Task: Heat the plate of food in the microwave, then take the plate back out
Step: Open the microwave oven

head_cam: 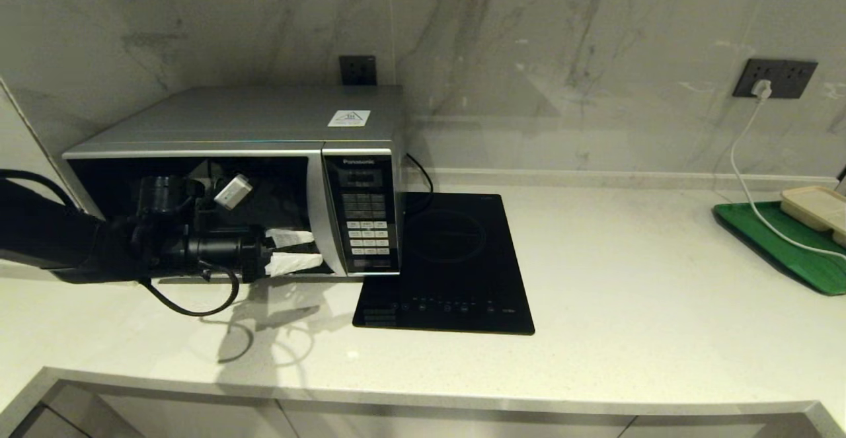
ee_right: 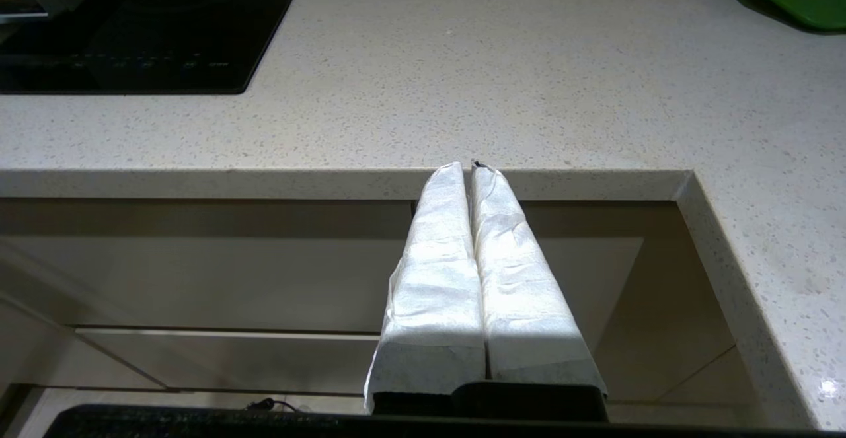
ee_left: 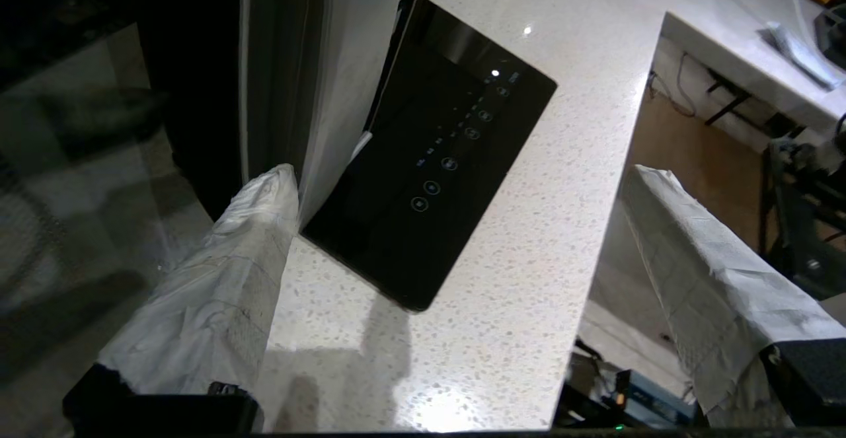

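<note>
The silver microwave (head_cam: pixel 264 121) stands at the back left of the counter, its dark glass door shut. My left gripper (head_cam: pixel 317 248) hangs in front of the door's lower right part, open, its white-wrapped fingertips at the curved silver handle (head_cam: pixel 318 213). In the left wrist view the left gripper (ee_left: pixel 462 174) is spread wide, and one finger (ee_left: pixel 264 213) lies against the handle (ee_left: pixel 337 114). The plate of food is out of view. My right gripper (ee_right: pixel 470 166) is shut on nothing, parked in front of the counter's front edge.
A flat black induction cooktop (head_cam: pixel 449 259) lies right beside the microwave. A green tray (head_cam: pixel 786 246) with a beige rectangular tray (head_cam: pixel 816 207) sits at the far right, with a white cable (head_cam: pixel 743 174) running to a wall socket. The counter's front edge (head_cam: pixel 423 398) is near.
</note>
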`<state>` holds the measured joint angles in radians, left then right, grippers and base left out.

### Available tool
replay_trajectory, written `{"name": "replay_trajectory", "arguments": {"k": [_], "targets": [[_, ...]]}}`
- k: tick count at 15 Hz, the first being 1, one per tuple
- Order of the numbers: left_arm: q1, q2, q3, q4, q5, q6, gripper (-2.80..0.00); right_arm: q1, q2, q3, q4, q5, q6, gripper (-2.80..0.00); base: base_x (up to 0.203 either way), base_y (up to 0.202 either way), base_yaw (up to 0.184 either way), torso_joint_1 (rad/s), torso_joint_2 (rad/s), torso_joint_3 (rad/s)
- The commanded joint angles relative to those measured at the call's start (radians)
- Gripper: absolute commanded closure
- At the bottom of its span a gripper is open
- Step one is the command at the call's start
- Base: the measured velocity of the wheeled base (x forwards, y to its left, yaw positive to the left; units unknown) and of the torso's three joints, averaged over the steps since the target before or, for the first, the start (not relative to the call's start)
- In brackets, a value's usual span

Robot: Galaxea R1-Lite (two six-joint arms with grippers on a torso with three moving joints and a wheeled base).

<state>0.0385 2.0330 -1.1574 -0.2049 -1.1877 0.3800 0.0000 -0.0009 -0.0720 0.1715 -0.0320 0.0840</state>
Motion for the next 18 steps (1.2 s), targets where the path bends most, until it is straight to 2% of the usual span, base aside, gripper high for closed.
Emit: {"name": "replay_trajectory", "arguments": {"k": [1,6,10,18], "targets": [[-0.011,0.022,-0.001,-0.016,0.002,0.04,-2.8,0.0,0.001,0.0,0.0,0.0,0.0,0.0,0.0,0.0,0.0,0.0,0.0,0.0],[-0.009,0.011,-0.006,-0.027,0.002,0.042,-2.8,0.001,0.001,0.0,0.002,0.0,0.0,0.0,0.0,0.0,0.0,0.0,0.0,0.0],[-0.022,0.005,-0.028,-0.025,-0.007,-0.011,-2.8,0.0,0.001,0.0,0.002,0.0,0.0,0.0,0.0,0.0,0.0,0.0,0.0,0.0],[-0.039,0.043,-0.063,-0.02,-0.008,-0.026,-2.8,0.0,0.001,0.0,0.0,0.0,0.0,0.0,0.0,0.0,0.0,0.0,0.0,0.0]]}}
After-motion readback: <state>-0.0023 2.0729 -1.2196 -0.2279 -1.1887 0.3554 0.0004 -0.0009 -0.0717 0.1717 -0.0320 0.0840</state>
